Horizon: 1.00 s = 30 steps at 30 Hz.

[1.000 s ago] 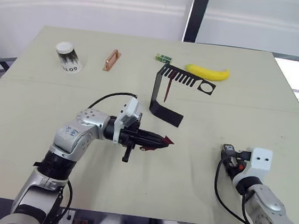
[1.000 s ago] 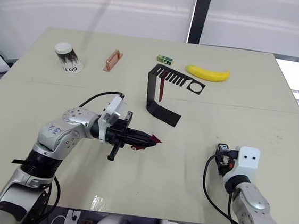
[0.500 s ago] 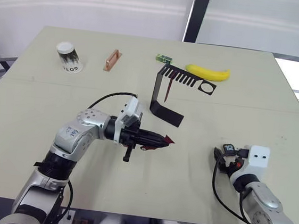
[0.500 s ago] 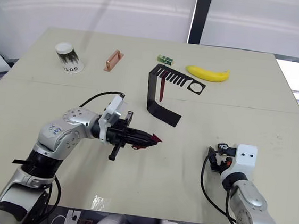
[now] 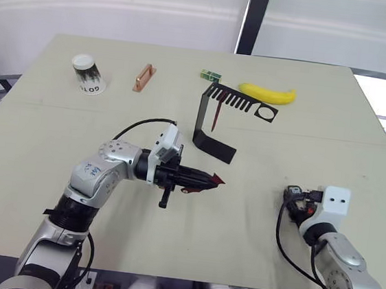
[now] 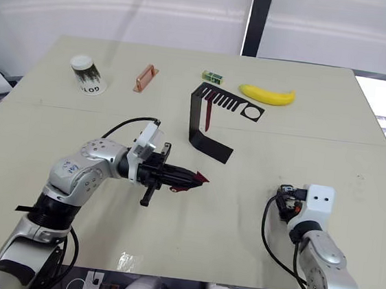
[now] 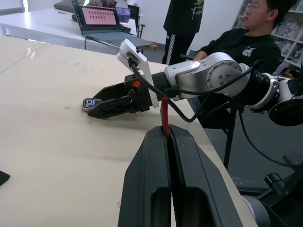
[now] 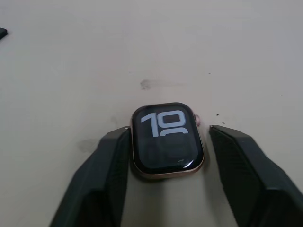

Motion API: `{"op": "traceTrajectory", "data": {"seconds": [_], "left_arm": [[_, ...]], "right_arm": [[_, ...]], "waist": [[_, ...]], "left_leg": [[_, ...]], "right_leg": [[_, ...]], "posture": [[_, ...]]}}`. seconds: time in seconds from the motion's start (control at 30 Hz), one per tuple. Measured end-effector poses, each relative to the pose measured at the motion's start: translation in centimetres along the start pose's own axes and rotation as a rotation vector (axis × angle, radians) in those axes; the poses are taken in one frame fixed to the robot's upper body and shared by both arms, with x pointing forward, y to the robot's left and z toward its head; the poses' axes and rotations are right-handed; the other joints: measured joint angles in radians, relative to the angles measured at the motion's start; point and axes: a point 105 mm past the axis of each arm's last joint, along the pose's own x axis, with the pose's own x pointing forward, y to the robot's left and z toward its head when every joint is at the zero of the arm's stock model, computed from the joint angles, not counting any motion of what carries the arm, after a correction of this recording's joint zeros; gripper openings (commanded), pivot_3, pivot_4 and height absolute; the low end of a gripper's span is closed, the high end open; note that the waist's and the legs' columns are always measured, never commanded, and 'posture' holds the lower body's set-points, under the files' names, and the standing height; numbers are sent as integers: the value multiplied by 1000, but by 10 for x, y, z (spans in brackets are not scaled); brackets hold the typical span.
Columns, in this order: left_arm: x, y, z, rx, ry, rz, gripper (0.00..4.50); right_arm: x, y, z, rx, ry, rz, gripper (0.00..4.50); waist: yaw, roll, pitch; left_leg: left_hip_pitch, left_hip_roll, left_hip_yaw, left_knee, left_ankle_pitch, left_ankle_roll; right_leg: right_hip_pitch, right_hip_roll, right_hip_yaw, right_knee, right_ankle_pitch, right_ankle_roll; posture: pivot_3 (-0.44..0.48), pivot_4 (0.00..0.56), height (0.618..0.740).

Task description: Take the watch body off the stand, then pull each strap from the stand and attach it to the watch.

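Note:
My left gripper (image 5: 211, 181) is shut on a maroon strap (image 7: 164, 115), whose end sticks out past the fingertips, just above the table's middle. The watch body (image 8: 166, 140), its dark screen lit with digits, lies flat on the table between the spread fingers (image 8: 111, 161) of my open right gripper (image 5: 291, 196). One finger touches its side and the other stands a little apart. The black stand (image 5: 206, 118) is upright behind the left gripper, and a second maroon strap (image 5: 216, 118) hangs from its slotted top arm.
A banana (image 5: 267, 93) and a small green block (image 5: 210, 74) lie behind the stand. A copper bar (image 5: 143, 77) and a paper cup (image 5: 87, 73) sit at the far left. A seated person (image 7: 246, 42) is beyond the table's right edge.
My right wrist swung slightly left and then back, staying over the watch body. The left gripper with its strap has not moved.

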Motion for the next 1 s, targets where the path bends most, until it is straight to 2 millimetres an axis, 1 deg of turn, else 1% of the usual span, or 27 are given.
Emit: {"op": "traceTrajectory", "data": {"seconds": [0.37, 0.5, 0.53, 0.6, 0.67, 0.77, 0.83, 0.93, 1.0], "left_arm": [[-1, 1, 0, 12, 5, 7, 0], [-8, 4, -1, 58, 44, 37, 0], [-10, 7, 1, 81, 56, 46, 0], [-14, 13, 0, 149, 98, 74, 0], [-21, 19, -7, 252, 189, 98, 0], [-23, 24, -17, 363, 271, 99, 0], [-20, 26, -18, 405, 278, 93, 0], [-19, 32, -14, 488, 295, 102, 0], [-18, 33, -13, 524, 302, 98, 0]], "right_arm": [[-2, -3, 4, -37, 18, 14, 1513], [-7, -1, 14, -63, 38, 80, 1513], [-8, 2, 24, -76, 23, 109, 1513], [-9, 13, 31, -97, 62, 225, 1513], [-13, 27, 39, -118, 124, 364, 1513], [-21, 58, 56, -89, 173, 593, 1513], [-27, 74, 59, -53, 218, 703, 1513], [-31, 99, 62, 41, 305, 858, 1513], [-31, 107, 62, 71, 348, 898, 1513]], "waist": [[1, 0, 0], [0, 0, 0], [0, 0, 0], [1, 0, 0], [-1, 2, 1], [2, 1, 1], [4, 1, 1], [6, 1, 1], [6, 1, 1]], "left_leg": [[0, 0, 0, 0, 0, 0], [0, 0, 0, 0, 0, 0], [0, 0, 0, 0, 0, 0], [-1, 0, 0, 1, 0, 0], [0, 0, 1, 0, 0, 0], [-1, 0, 0, 1, 0, 0], [-2, 0, 0, 2, 0, 1], [-2, 0, 0, 4, -1, 1], [-2, 0, 0, 4, -1, 1]], "right_leg": [[0, 0, 0, 0, 0, 0], [-1, 0, 0, 0, 0, 0], [-1, 0, 0, 0, 0, 0], [-1, 0, 0, 0, 0, 0], [-1, 0, 1, 0, 0, 0], [-1, 0, 0, 0, 0, 0], [-1, 0, 0, -1, 0, 0], [-1, -1, 0, -1, 0, 0], [-1, -1, 0, 0, 0, 0]], "posture": [[0, 150, 740], [0, 150, 740], [0, 150, 740], [0, 150, 740], [0, 150, 740], [0, 150, 740], [0, 150, 740], [0, 150, 740], [0, 150, 740]]}}
